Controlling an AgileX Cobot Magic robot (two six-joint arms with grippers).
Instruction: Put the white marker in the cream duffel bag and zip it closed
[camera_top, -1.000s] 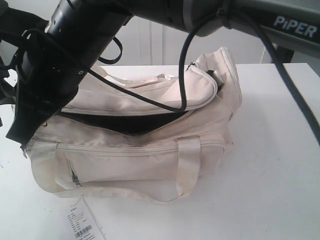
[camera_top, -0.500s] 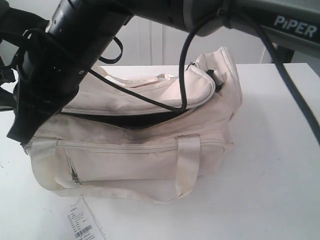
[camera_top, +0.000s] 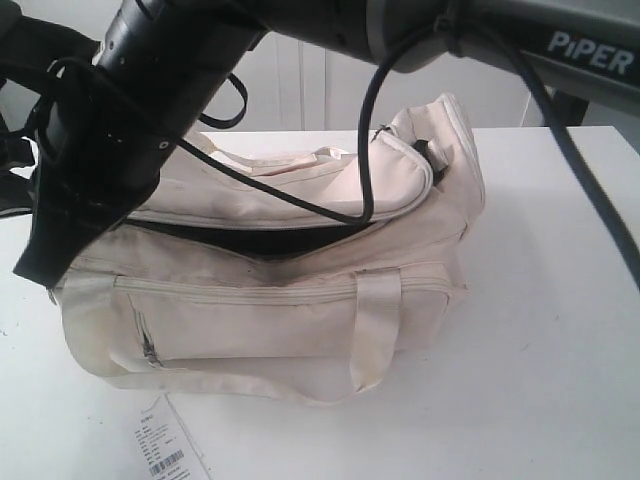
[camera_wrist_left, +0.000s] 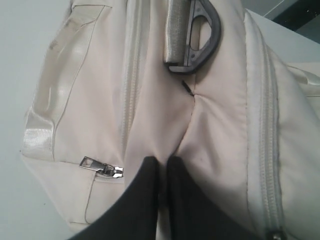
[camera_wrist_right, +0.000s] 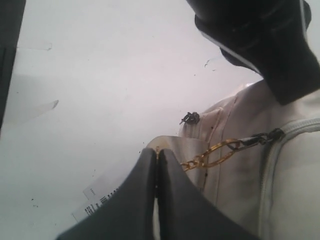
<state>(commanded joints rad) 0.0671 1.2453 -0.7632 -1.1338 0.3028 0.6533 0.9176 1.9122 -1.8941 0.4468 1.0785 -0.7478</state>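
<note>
The cream duffel bag (camera_top: 300, 320) sits on the bench (camera_top: 540, 350), main zip partly open. My right gripper (camera_wrist_right: 158, 152) is clamped on the zip's gold chain (camera_wrist_right: 210, 154); my left gripper (camera_wrist_left: 162, 161) pinches a fold of bag cloth.

My white table (camera_top: 560, 300) carries the cream duffel bag (camera_top: 270, 320), which stands on its base near the middle. A white barcode label (camera_top: 165, 445) lies flat at the bag's 7 o'clock, just beside it.
</note>
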